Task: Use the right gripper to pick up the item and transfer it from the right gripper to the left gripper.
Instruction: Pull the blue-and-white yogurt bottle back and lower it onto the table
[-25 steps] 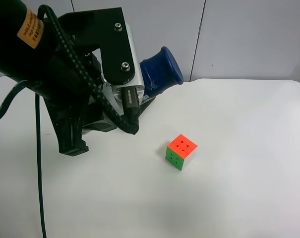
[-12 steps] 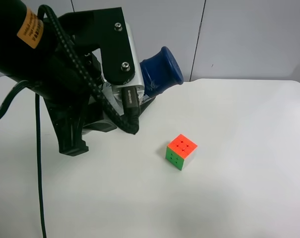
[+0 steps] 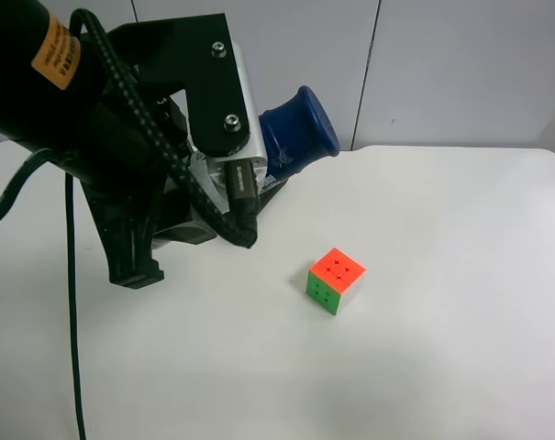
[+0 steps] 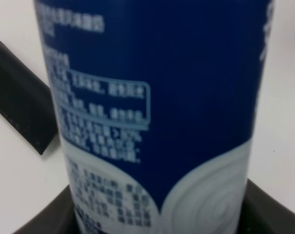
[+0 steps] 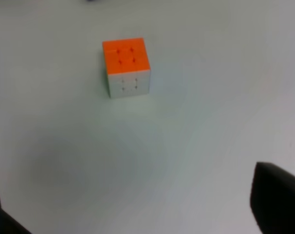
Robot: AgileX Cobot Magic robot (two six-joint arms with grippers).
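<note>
The bottle's dark blue cap point(image 3: 300, 130) sticks out from behind the bulky black arm with the orange sticker point(image 3: 55, 52) at the exterior high view's left. That arm's left gripper point(image 3: 256, 170) is shut on the bottle and holds it above the table. In the left wrist view the bottle's blue and white label point(image 4: 152, 97) fills the frame, with a black finger point(image 4: 20, 109) beside it. My right gripper point(image 5: 137, 214) is open and empty, its black fingertips point(image 5: 279, 200) wide apart above the table. The right arm is out of the exterior high view.
An orange-green puzzle cube point(image 3: 335, 280) lies on the white table point(image 3: 442, 321); it also shows in the right wrist view point(image 5: 127, 67), ahead of the right gripper. A thick black cable point(image 3: 72, 302) hangs from the left arm. A grey wall stands behind the table.
</note>
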